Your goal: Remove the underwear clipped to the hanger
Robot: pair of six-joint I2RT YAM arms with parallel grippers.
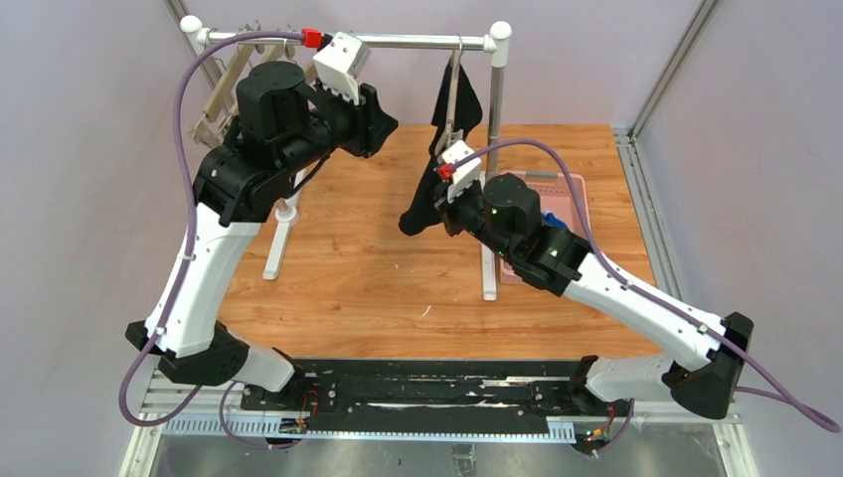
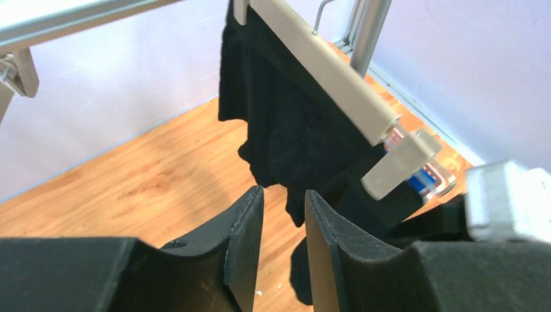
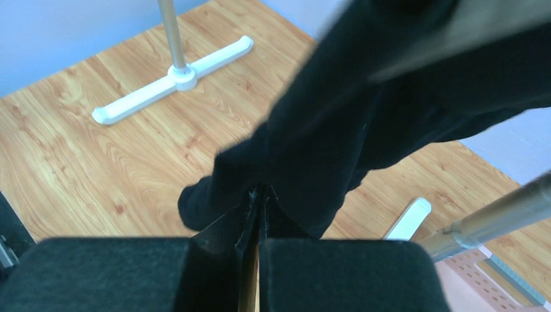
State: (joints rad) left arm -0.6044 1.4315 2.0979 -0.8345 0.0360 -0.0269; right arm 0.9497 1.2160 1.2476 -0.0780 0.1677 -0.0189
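Observation:
The black briefs (image 1: 459, 109) hang clipped to a pale hanger (image 2: 325, 71) on the rack rail, its clip (image 2: 399, 162) at the bar's lower end. My right gripper (image 1: 437, 204) is shut on the briefs' lower edge (image 3: 338, 130) and pulls the cloth down and to the left; its fingertips (image 3: 260, 192) are pinched in the black cloth. My left gripper (image 1: 383, 124) is open and empty, a little to the left of the briefs (image 2: 292, 130), jaws (image 2: 284, 195) a narrow gap apart. A bit of blue cloth (image 1: 554, 221) shows in the pink tray. The grey briefs are out of view.
A pink perforated tray (image 1: 572, 189) lies at the right behind my right arm. Empty wooden hangers (image 1: 224, 89) hang at the rail's left end. The rack's posts and white feet (image 3: 175, 78) stand on the wooden table, with purple walls around.

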